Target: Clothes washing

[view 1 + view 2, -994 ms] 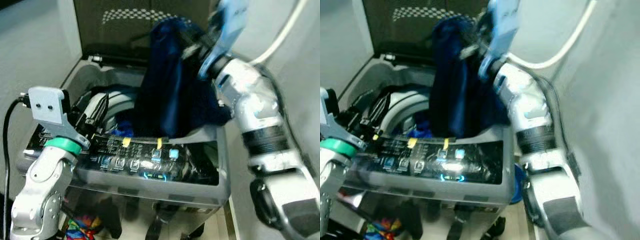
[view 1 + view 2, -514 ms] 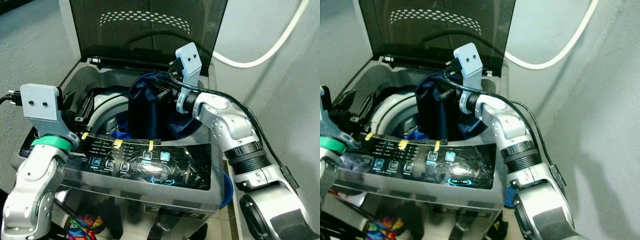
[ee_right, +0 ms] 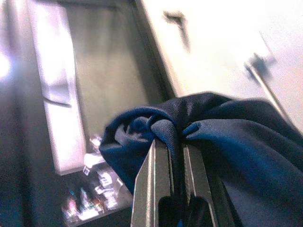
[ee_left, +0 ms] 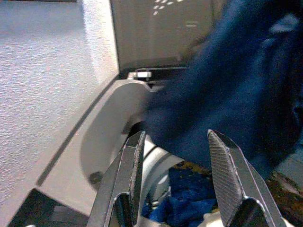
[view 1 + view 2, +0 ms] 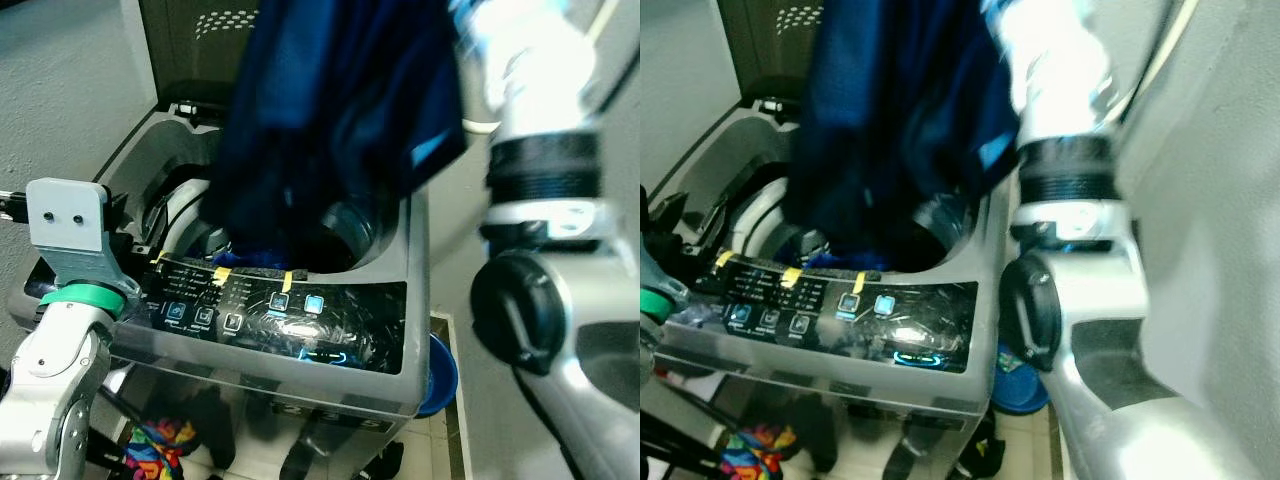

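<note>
A navy garment (image 5: 330, 110) hangs high over the open top of the washing machine (image 5: 300, 310), blurred by motion. My right gripper (image 3: 173, 156) is shut on a bunched fold of it, and the right arm (image 5: 530, 150) is raised at the upper right. The garment's lower edge still reaches the tub mouth. Brighter blue cloth (image 4: 189, 198) lies inside the drum. My left gripper (image 4: 175, 137) is open with nothing between its fingers, held at the washer's left rim and pointing toward the drum. The left arm (image 5: 65, 330) stands at the front left corner.
The washer's dark lid (image 5: 185, 50) stands open at the back. A lit control panel (image 5: 290, 320) runs along the front. A blue basin (image 5: 440, 375) and a colourful cloth (image 5: 160, 445) lie on the floor. Walls close in on both sides.
Half a second ago the navy garment sat low in the tub mouth; the right arm has since swung up, lifting it high. The left arm has hardly moved.
</note>
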Controlling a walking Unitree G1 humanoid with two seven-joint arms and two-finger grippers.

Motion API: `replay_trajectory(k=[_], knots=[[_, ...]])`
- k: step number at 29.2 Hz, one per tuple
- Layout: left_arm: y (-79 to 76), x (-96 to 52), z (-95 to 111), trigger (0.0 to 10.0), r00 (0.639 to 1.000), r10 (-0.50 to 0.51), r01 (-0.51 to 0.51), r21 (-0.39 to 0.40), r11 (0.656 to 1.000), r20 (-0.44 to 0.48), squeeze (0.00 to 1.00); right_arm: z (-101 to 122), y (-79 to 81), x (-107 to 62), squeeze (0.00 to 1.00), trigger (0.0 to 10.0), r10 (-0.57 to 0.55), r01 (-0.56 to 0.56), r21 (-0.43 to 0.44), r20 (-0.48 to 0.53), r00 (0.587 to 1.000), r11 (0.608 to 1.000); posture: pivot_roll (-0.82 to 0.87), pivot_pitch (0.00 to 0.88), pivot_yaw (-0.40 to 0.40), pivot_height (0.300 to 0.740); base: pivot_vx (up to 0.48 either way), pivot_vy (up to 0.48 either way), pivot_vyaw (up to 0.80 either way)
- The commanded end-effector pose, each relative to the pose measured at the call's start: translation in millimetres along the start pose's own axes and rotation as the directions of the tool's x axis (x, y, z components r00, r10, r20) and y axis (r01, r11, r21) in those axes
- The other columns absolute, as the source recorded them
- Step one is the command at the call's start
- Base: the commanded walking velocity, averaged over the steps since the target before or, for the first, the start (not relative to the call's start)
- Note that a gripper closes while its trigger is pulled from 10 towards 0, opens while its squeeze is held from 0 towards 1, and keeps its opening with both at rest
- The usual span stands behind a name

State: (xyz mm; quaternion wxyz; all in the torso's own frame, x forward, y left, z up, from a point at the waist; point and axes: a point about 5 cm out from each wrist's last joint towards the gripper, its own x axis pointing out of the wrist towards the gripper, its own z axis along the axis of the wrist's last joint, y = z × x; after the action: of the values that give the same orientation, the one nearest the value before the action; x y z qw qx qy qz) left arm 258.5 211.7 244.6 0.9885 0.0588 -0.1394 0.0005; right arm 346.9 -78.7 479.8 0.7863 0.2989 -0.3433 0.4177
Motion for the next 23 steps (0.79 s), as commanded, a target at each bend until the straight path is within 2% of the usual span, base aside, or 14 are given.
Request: replay_trajectory(k=[1, 2, 3, 4, 5, 6, 8, 9, 11, 13, 15, 23], knots=[[0.4, -1.9, 1, 10.0, 1.000, 0.006, -0.006, 0.004, 1.000, -0.001, 0.00, -20, -5.7, -4.2, 0.00, 10.0, -0.021, 0.022, 0.014, -0.084, 0.996, 1.000, 0.21, 0.053, -0.031, 0.740, 0.000, 0.000, 0.00], [-0.1, -1.8, 1, 10.0, 1.000, 0.006, -0.006, 0.003, 1.000, -0.001, 0.00, -40, -8.0, -10.2, 0.00, 10.0, -0.020, 0.017, -0.014, -0.188, 0.982, 1.000, 0.21, 0.053, -0.031, 0.740, 0.000, 0.000, 0.00], [-0.8, -1.8, 1, 10.0, 1.000, 0.006, -0.006, -0.001, 1.000, -0.002, 0.00, -74, -10.8, -24.9, 0.00, 10.0, -0.023, 0.005, -0.054, -0.345, 0.938, 0.999, 0.21, 0.053, -0.031, 0.740, 0.000, 0.000, 0.00], [-0.8, -1.8, 1, 10.0, 1.000, 0.006, -0.006, -0.001, 1.000, -0.002, 0.00, -74, -10.8, -24.9, 0.00, 10.0, -0.023, 0.005, -0.054, -0.345, 0.938, 0.999, 0.21, 0.053, -0.031, 0.740, 0.000, 0.000, 0.00], [-1.3, -1.6, 0, 10.0, 1.000, 0.008, -0.008, -0.006, 1.000, -0.003, 0.00, -109, -11.7, -44.8, 0.00, 10.0, -0.020, -0.026, -0.088, -0.493, 0.870, 0.996, 0.21, 0.053, -0.031, 0.740, 0.000, 0.000, 0.00], [-1.3, -1.6, 0, 10.0, 1.000, 0.008, -0.008, -0.006, 1.000, -0.003, 0.00, -109, -11.7, -44.8, 0.00, 10.0, -0.020, -0.026, -0.088, -0.493, 0.870, 0.996, 0.21, 0.053, -0.031, 0.740, 0.000, 0.000, 0.00], [-1.4, -1.5, 1, 10.0, 1.000, 0.013, -0.013, -0.017, 1.000, -0.002, 0.00, -158, -12.5, -79.6, 0.00, 10.0, -0.018, -0.049, -0.083, -0.660, 0.751, 0.995, 0.21, 0.050, -0.032, 0.740, 0.000, 0.000, 0.00], [-1.4, -1.5, 1, 10.0, 1.000, 0.013, -0.013, -0.017, 1.000, -0.002, 0.00, -158, -12.5, -79.6, 0.00, 10.0, -0.018, -0.049, -0.083, -0.660, 0.751, 0.995, 0.21, 0.050, -0.032, 0.740, 0.000, 0.000, 0.00], [-1.4, -1.9, 2, 10.0, 1.000, 0.016, -0.016, -0.026, 1.000, 0.000, 0.00, -178, -15.9, -99.6, 0.00, 10.0, -0.044, -0.038, -0.098, -0.714, 0.699, 0.994, 0.21, 0.051, -0.032, 0.740, 0.000, 0.000, 0.00], [-2.5, -2.6, 2, 10.0, 1.000, 0.013, -0.013, -0.037, 0.999, 0.005, 0.00, -185, -17.7, -109.7, 0.00, 10.0, -0.059, -0.031, -0.109, -0.731, 0.679, 0.994, 0.21, 0.051, -0.032, 0.740, 0.000, 0.000, 0.00], [-2.5, -2.6, 2, 10.0, 1.000, 0.013, -0.013, -0.037, 0.999, 0.005, 0.00, -185, -17.7, -109.7, 0.00, 10.0, -0.059, -0.031, -0.109, -0.731, 0.679, 0.994, 0.21, 0.051, -0.032, 0.740, 0.000, 0.000, 0.00], [-8.5, -1.6, 4, 10.0, 1.000, -0.010, 0.011, -0.066, 0.998, 0.020, 0.00, -176, -18.4, -109.0, 0.00, 10.0, -0.069, -0.026, -0.120, -0.718, 0.693, 0.992, 0.20, 0.052, -0.023, 0.740, 0.000, 0.480, 0.00]])
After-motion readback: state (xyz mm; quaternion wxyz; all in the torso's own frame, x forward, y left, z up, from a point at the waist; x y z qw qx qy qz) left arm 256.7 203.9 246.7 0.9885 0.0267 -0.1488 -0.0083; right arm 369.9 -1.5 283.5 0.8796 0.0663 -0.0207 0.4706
